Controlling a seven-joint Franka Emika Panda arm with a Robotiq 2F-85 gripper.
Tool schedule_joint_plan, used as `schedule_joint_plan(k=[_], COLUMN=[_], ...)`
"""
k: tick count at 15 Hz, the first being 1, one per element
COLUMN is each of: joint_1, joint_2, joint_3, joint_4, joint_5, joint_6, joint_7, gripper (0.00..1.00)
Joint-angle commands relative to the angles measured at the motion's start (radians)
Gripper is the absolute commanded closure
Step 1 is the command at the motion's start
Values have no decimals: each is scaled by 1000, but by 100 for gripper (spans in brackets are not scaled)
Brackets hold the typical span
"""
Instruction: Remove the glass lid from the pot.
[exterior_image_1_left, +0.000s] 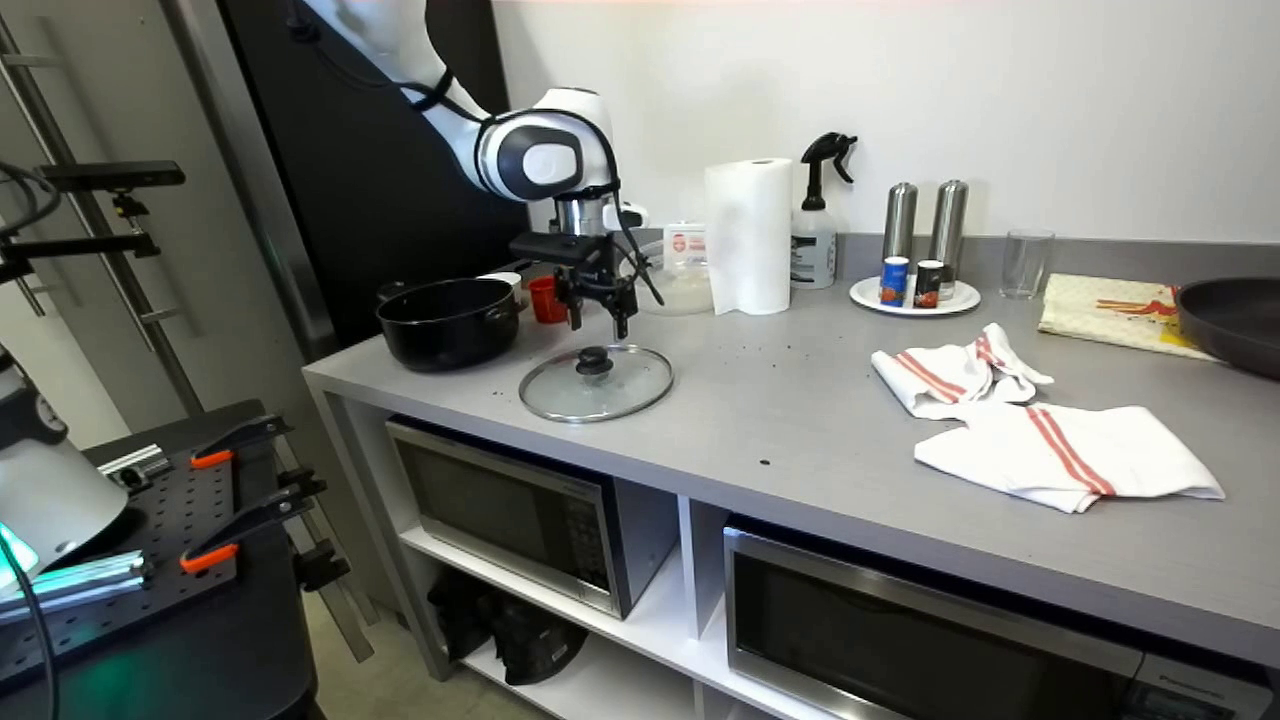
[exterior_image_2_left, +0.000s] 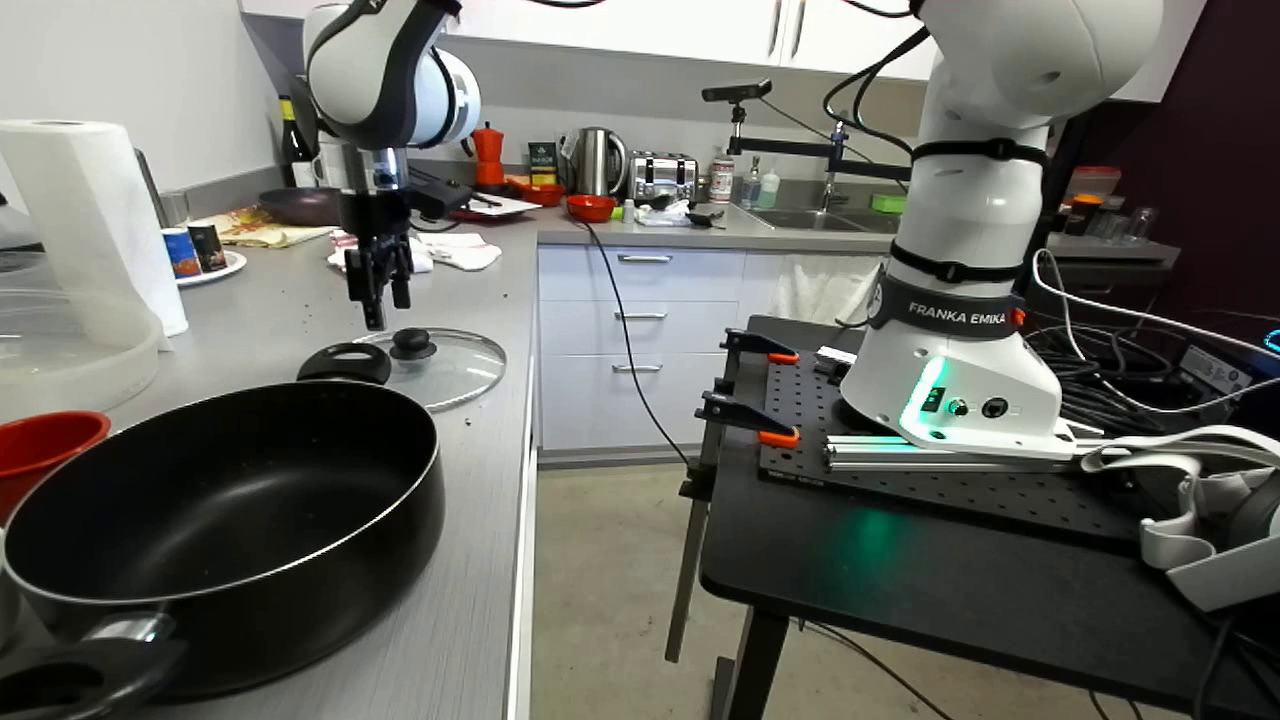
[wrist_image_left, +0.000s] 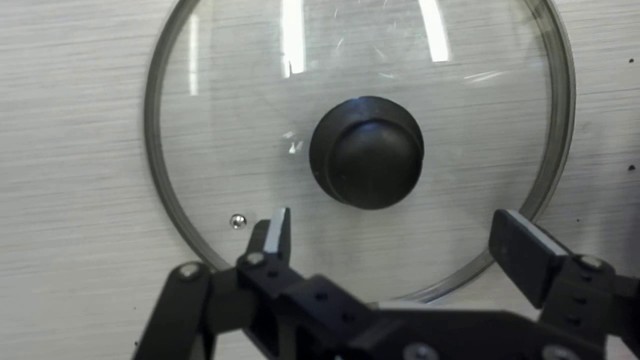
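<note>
The glass lid (exterior_image_1_left: 612, 392) lies flat on the counter, knob up, beside the pot (exterior_image_1_left: 450, 335). In an exterior view the lid (exterior_image_2_left: 460, 365) is beyond the pot (exterior_image_2_left: 340, 590), whose near handle is partly cut off. The pot is uncovered and its visible inside is empty. My gripper (exterior_image_1_left: 598, 322) is open and empty, pointing down above the lid; it also shows in an exterior view (exterior_image_2_left: 388, 312). In the wrist view the open fingers (wrist_image_left: 391, 215) are spread apart below the dark knob (wrist_image_left: 372, 155) of the lid (wrist_image_left: 240, 125), touching nothing visible. The pot is out of the wrist view.
A red cup (exterior_image_1_left: 547, 300) stands by the pot. A paper towel roll (exterior_image_1_left: 750, 237), a clear bowl (exterior_image_1_left: 680, 290) and a spray bottle (exterior_image_1_left: 814, 240) stand along the wall. A white plate with shakers (exterior_image_1_left: 915, 306) and striped towels (exterior_image_1_left: 1070, 455) are farther along the counter (exterior_image_1_left: 790, 410).
</note>
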Motion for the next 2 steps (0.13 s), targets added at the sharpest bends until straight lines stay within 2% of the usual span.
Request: schedule_joint_plan(k=[1,2], joint_1=[-5,-5], joint_2=[-6,-6], joint_3=[6,6], joint_4=[2,3], joint_5=[-5,-5], joint_6=[-5,-5], joint_7=[4,4], gripper=[0,0])
